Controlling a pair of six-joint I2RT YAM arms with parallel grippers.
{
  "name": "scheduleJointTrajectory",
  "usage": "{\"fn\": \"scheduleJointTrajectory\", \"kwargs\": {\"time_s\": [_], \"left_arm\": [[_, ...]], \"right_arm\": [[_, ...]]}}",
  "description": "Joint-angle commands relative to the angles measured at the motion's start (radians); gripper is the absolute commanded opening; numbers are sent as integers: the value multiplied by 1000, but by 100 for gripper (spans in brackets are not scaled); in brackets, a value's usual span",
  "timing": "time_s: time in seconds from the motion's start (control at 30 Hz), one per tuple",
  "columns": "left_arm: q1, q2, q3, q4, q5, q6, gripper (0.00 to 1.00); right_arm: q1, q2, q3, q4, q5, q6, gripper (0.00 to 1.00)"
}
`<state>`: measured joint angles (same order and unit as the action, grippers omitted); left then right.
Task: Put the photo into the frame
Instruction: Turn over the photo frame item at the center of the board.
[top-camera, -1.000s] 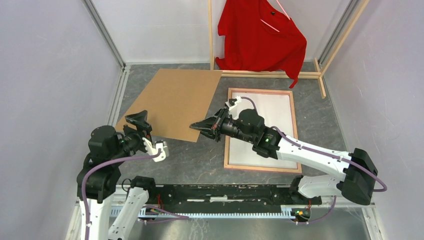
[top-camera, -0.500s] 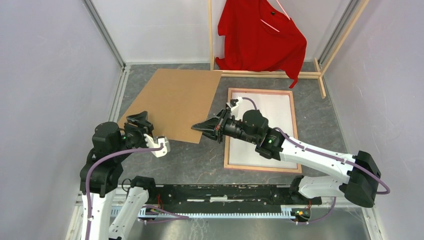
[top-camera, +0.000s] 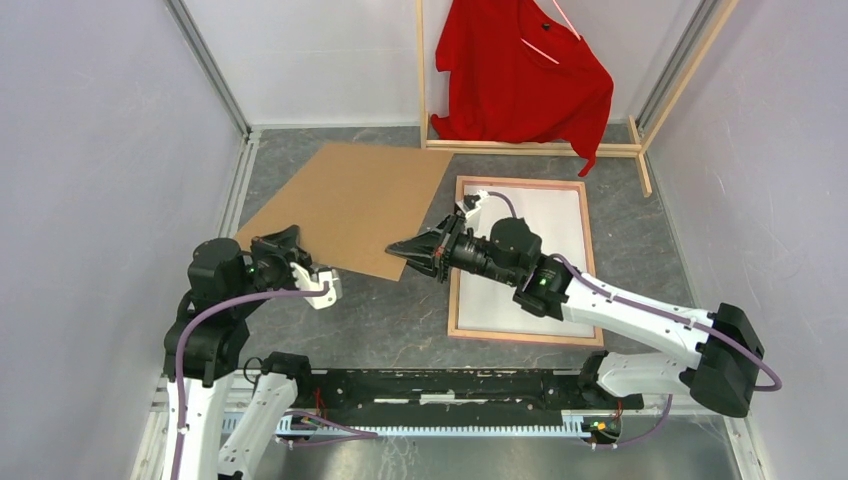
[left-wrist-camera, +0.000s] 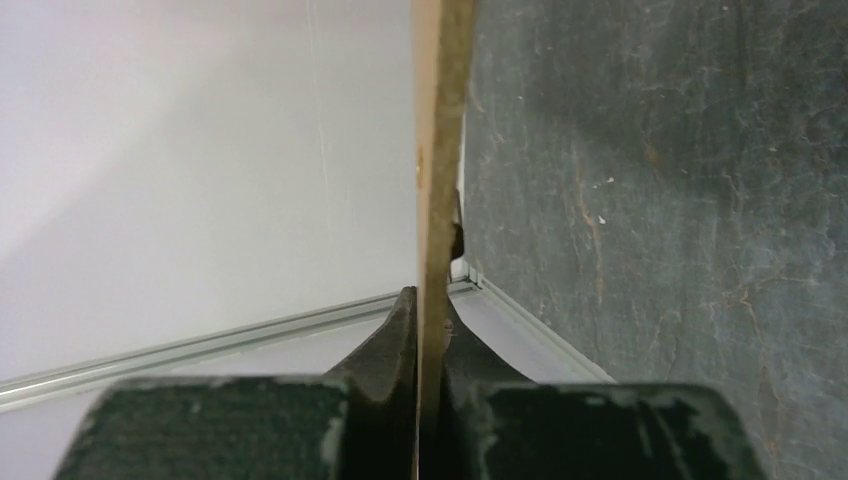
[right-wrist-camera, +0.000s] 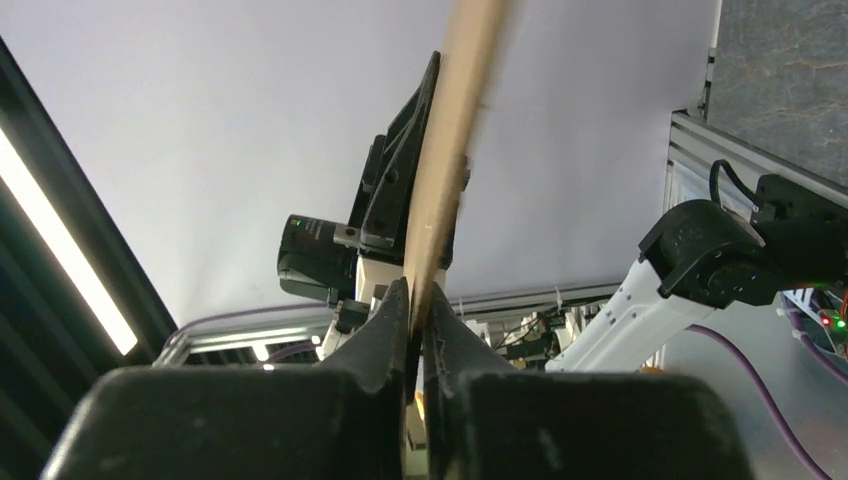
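Brown board (top-camera: 350, 200) sits clamped edge-on in left gripper (left-wrist-camera: 428, 315) and right gripper (right-wrist-camera: 415, 300).

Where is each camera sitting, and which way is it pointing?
Top external: above and behind, looking down on the table, brown board and frame; left arm and right arm show.
Left wrist: sights along the board's edge; its own jaws clamp it.
Right wrist: sights along the board toward the left arm; own jaws clamp it.
Shared: all three show the board.
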<state>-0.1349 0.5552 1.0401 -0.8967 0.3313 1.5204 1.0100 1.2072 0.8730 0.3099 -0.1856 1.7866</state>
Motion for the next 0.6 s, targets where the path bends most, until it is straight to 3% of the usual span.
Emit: {"fn": "scheduleJointTrajectory", "kwargs": {"time_s": [0.0, 0.17, 0.23, 0.33, 0.43, 0.5, 0.57], "left_arm": [[5, 15, 15, 89, -1, -11, 2], [4, 18, 62, 91, 4, -14, 2], [4, 16, 76, 91, 14, -14, 2], [4, 10, 95, 90, 25, -14, 2], [5, 24, 134, 45, 27, -5, 2], [4, 54, 178, -10, 28, -1, 2], [4, 72, 214, -65, 25, 12, 2]], "right_arm": [[-11, -23, 51, 119, -158, -114, 9], [-75, -19, 46, 78, -292, -260, 56], [-113, -11, 47, 65, -368, -344, 69], [-193, 15, 134, -99, -520, -569, 75], [-291, 9, 272, -365, -602, -912, 77], [-343, -18, 383, -581, -565, -1204, 76], [-342, -104, 428, -688, -387, -1503, 76]]}}
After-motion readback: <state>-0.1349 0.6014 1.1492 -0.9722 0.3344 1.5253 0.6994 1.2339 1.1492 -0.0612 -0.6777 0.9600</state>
